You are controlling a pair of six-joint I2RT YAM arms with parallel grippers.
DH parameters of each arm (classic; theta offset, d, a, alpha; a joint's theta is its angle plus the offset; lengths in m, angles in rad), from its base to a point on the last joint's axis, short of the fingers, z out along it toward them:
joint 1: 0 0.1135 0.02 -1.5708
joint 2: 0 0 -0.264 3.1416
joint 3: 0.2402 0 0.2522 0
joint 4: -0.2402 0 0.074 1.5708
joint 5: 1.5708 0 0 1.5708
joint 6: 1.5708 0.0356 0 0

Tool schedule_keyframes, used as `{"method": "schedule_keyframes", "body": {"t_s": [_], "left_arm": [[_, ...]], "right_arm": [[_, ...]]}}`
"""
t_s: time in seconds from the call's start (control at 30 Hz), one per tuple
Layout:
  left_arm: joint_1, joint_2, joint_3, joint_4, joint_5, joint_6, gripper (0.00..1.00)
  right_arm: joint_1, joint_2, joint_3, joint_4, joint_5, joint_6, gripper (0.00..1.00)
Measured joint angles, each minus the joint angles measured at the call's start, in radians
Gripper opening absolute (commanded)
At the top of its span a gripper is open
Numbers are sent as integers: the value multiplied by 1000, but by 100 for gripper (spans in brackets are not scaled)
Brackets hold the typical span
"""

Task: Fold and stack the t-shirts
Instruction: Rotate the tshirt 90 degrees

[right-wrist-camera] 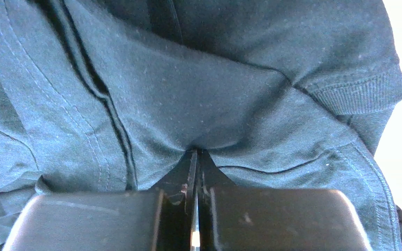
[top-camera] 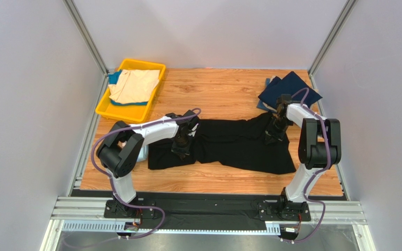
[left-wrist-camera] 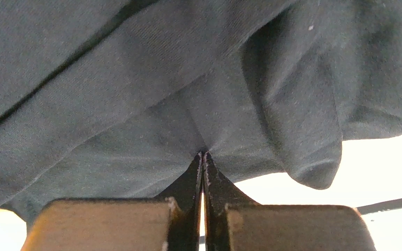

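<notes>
Across the middle of the wooden table point(top-camera: 219, 94), a black t-shirt point(top-camera: 229, 141) lies crumpled from left to right. The left gripper point(left-wrist-camera: 203, 157) and right gripper point(right-wrist-camera: 193, 154) each have their jaws pinched tight on a fold of its cloth, one toward each end, likely so that the arms can lift and straighten it. Farther back, a folded navy t-shirt point(top-camera: 292, 89) sits at the right, on top of other folded clothes. A beige t-shirt point(top-camera: 135, 83) lies in a yellow bin point(top-camera: 103, 107) at the left.

arms point(top-camera: 156, 128): white shells, black joints | cables point(top-camera: 94, 154): purple | left end effector point(left-wrist-camera: 203, 155): black
</notes>
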Motion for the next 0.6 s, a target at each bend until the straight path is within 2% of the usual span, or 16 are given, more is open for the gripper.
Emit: {"method": "schedule_keyframes", "body": {"t_s": [0.13,0.3,0.6], "left_arm": [[-8,-79,-101,63,15,-38,0],[-47,-171,-217,97,43,-82,0],[-169,-192,-248,84,77,-135,0]], "right_arm": [[8,39,48,-38,-6,-7,0],[75,135,182,-95,-7,-27,0],[200,362,529,-157,-88,-51,0]]}}
